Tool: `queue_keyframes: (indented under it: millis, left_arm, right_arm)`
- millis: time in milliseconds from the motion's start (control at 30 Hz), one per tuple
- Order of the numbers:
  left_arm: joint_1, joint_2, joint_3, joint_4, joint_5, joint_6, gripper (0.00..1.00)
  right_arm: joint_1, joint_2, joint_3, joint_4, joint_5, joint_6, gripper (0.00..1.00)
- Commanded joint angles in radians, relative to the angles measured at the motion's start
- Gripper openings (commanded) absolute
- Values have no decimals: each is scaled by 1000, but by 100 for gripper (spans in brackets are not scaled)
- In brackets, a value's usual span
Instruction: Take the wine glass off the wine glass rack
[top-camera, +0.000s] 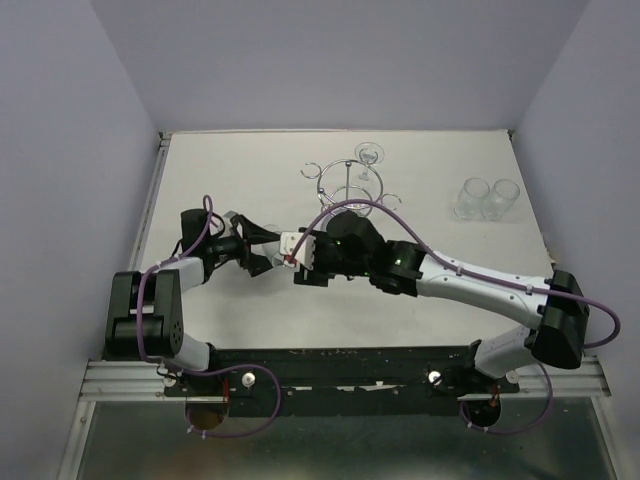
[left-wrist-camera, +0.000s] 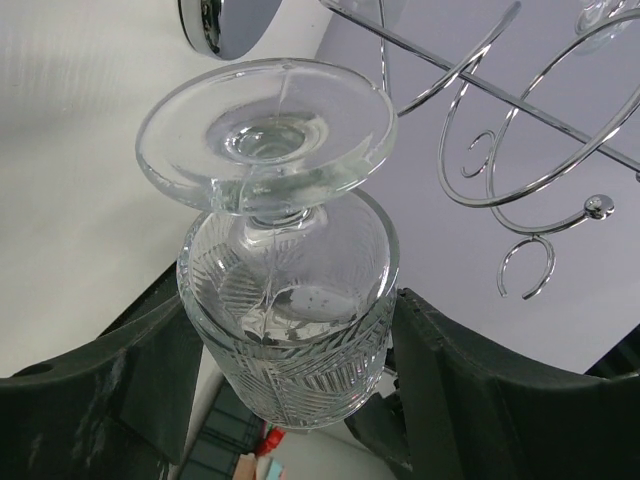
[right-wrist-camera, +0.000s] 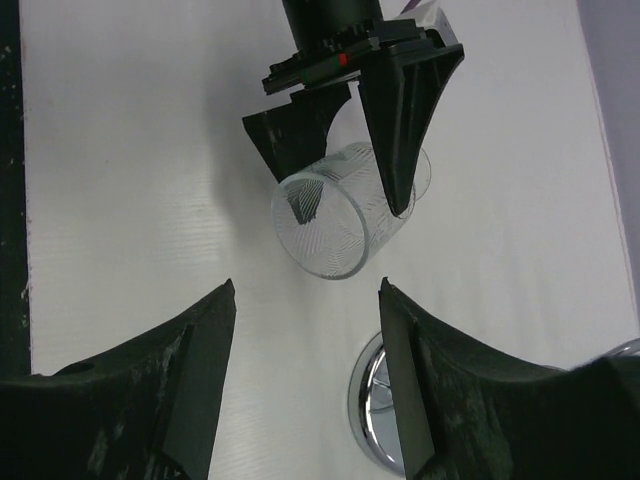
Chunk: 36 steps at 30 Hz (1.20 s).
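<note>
The wine glass (left-wrist-camera: 290, 340) is a cut-pattern clear glass lying between the dark fingers of my left gripper (left-wrist-camera: 290, 300), which is shut on its bowl. Its round foot (left-wrist-camera: 265, 130) points away toward the wine glass rack (left-wrist-camera: 520, 150), and the glass is clear of the chrome hoop. In the right wrist view the wine glass (right-wrist-camera: 335, 225) shows held above the white table by the left gripper (right-wrist-camera: 340, 195). My right gripper (right-wrist-camera: 306, 290) stands open just short of the glass rim, nothing between its fingers. From above, the left gripper (top-camera: 258, 250) and right gripper (top-camera: 288, 260) meet nose to nose in front of the rack (top-camera: 345, 185).
Another wine glass (top-camera: 370, 155) hangs at the rack's far side. Two clear glasses (top-camera: 485, 198) stand on the table at the right. The rack's shiny round base (right-wrist-camera: 375, 410) lies close beside my right finger. Purple walls close the table's sides and back.
</note>
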Motion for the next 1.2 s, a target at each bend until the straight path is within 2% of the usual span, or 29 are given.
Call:
queue_keyframes:
  millis: [0,133,433,733,833,1000,1133,1167]
  left_arm:
    - [5,-26,21,-49,79,-41,0]
    - [15,-72,31,-181,88,24,0]
    - [53,-176,-9,-191,117,31,0]
    - [74,-206,-20,-177,116,24,0]
    - [82,-213,-21,-180,114,22,0]
    - [102,-221,-23,-200,108,28,0]
    - [114,-221,-14,-200,103,25,0]
    - [117,-221,-12,-203,102,25,0]
  right_arm:
    - [38,62,-9,168,234,202,65]
    - [48,107,-11,191,326,261,62]
    - [79,184,0,225,400,285,62]
    - [94,239,35,328,501,261,61]
    - [93,248,28,357,518,255,58]
    - [94,259,29,398,506,272,47]
    - [98,303,72,423,507,273,45]
    - [99,317,87,425,504,272,42]
